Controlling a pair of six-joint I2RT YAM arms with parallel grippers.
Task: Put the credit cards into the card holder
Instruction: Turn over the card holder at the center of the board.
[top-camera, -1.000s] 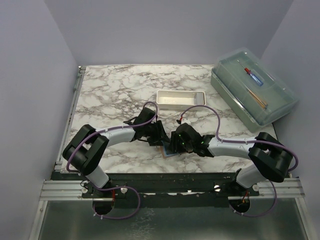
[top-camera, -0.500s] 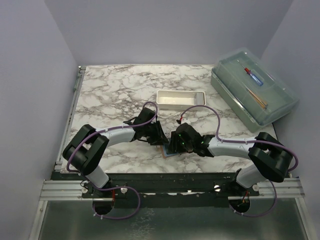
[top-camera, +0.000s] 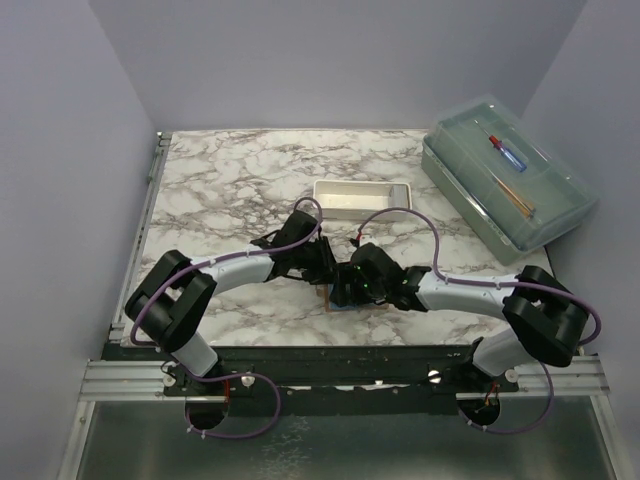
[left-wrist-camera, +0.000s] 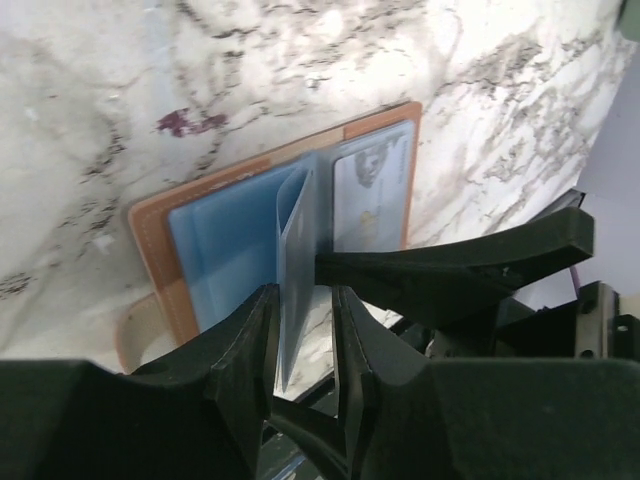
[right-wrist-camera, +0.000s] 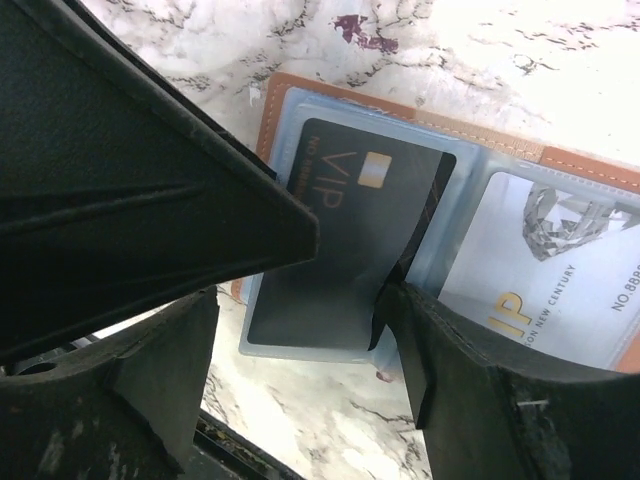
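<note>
The card holder (top-camera: 334, 299) lies open on the marble near the front edge, tan rim (left-wrist-camera: 150, 235) around blue-grey panels. A whitish credit card (left-wrist-camera: 368, 195) with a diamond print sits in its right panel. A black VIP card (right-wrist-camera: 350, 230) is in a clear sleeve over the other panel. One clear sleeve leaf (left-wrist-camera: 295, 260) stands upright between the fingers of my left gripper (left-wrist-camera: 303, 300), which are close together with a gap beside the leaf. My right gripper (right-wrist-camera: 300, 300) is open wide over the black card's near edge, one fingertip (right-wrist-camera: 405, 310) at the card's bent corner.
A white tray (top-camera: 361, 197) stands behind the grippers and a clear lidded box (top-camera: 508, 185) at the back right. The two grippers crowd each other over the wallet: the right finger (left-wrist-camera: 450, 275) crosses the left wrist view. The table's front edge is just below the wallet.
The right gripper's jaws have opened wide. The left gripper's jaws have narrowed around the upright sleeve leaf, and the left wrist has shifted slightly toward the tray.
</note>
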